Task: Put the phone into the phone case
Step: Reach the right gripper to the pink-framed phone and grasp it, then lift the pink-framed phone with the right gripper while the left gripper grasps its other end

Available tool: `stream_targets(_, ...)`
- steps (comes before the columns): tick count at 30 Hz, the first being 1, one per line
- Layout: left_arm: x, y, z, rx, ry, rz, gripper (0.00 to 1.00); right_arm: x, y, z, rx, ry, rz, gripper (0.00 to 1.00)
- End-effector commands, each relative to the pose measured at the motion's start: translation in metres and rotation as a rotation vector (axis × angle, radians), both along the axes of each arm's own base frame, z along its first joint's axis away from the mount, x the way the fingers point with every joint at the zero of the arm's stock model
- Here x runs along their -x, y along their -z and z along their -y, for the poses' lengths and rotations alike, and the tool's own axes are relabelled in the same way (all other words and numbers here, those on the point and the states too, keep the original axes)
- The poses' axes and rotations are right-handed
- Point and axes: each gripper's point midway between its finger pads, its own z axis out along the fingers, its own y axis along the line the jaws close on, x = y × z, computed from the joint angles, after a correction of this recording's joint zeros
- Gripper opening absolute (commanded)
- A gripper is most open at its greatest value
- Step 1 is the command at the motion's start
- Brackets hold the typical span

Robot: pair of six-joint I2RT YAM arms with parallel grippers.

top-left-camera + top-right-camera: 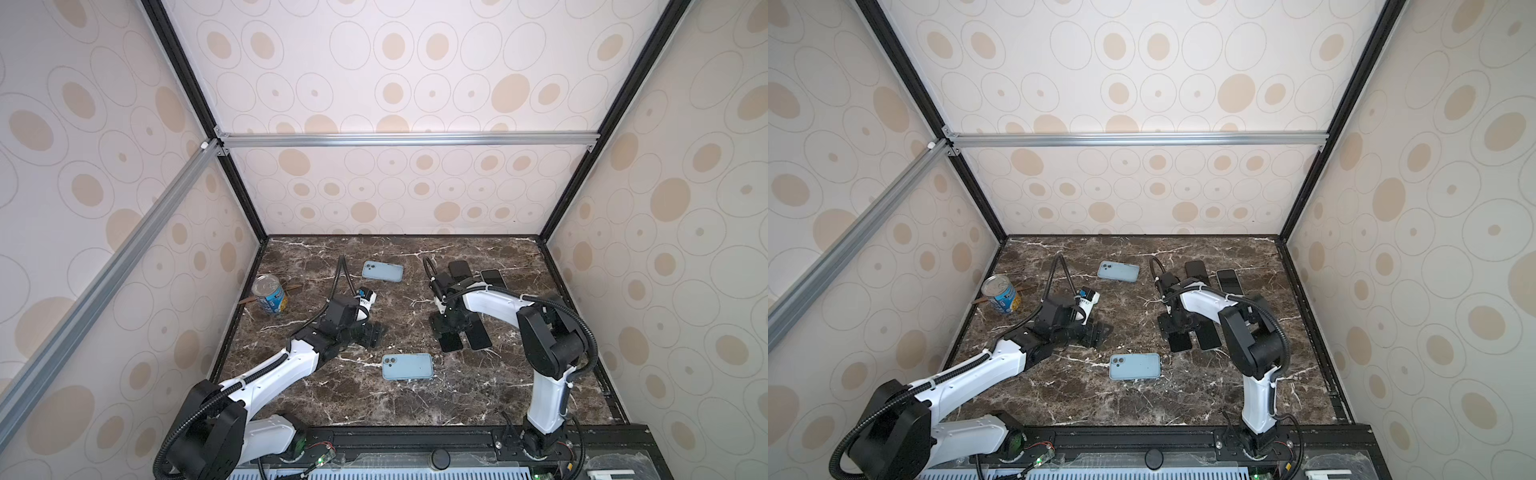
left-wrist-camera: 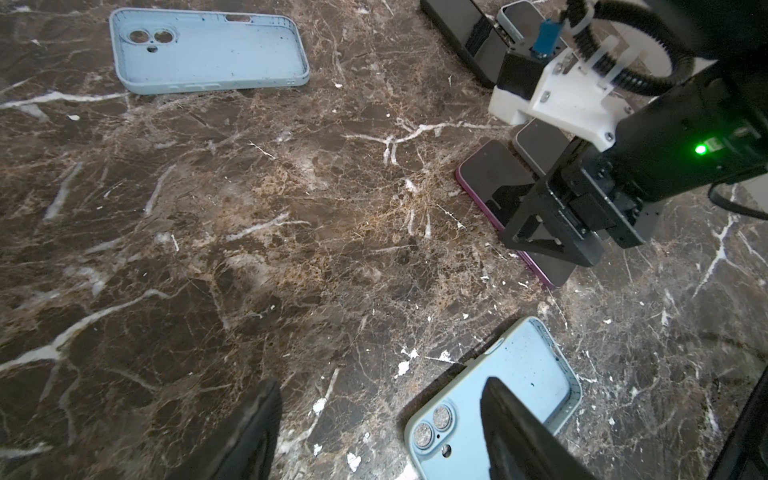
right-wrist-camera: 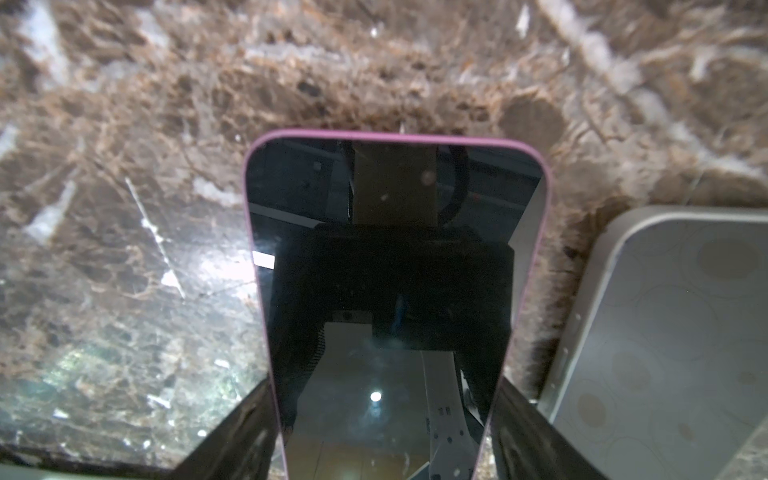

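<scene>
**Two fingers astride the pink phone**

Right fingers flank the long edges of the pink-edged phone, which lies flat on the marble surface. Clamped or merely close, I cannot tell. Left fingers hang apart and empty near one blue phone case.

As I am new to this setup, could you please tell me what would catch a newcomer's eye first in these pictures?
Two pale blue phone cases stand out against the dark marble table: the near case at the front centre, the far case behind it. On the right, the right hand straddles a pink-edged phone lying screen up beside other dark phones. A tin can sits at the table's left edge.
</scene>
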Motion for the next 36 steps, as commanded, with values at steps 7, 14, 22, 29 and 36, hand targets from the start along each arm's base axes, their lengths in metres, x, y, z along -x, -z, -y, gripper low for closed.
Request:
stream_targets(7,-0.002,-0.008,0.001,-0.009,0.013,0.027,0.76,0.027,0.025,0.01,0.037,-0.056,-0.104,0.68)
stream_targets(14,-0.003,-0.012,0.001,-0.002,0.009,0.039,0.76,0.021,-0.005,-0.008,-0.023,-0.143,0.019,0.59)
stream_targets(22,-0.004,-0.016,-0.001,-0.002,-0.002,0.048,0.77,0.02,-0.035,-0.043,-0.063,-0.315,0.172,0.53)
stream_targets(29,-0.004,-0.032,0.003,0.069,-0.017,0.055,0.78,0.012,-0.069,-0.068,-0.125,-0.385,0.324,0.52)
stream_targets(36,-0.007,-0.061,0.015,0.146,-0.015,-0.005,0.79,0.018,-0.117,-0.094,-0.22,-0.515,0.492,0.52)
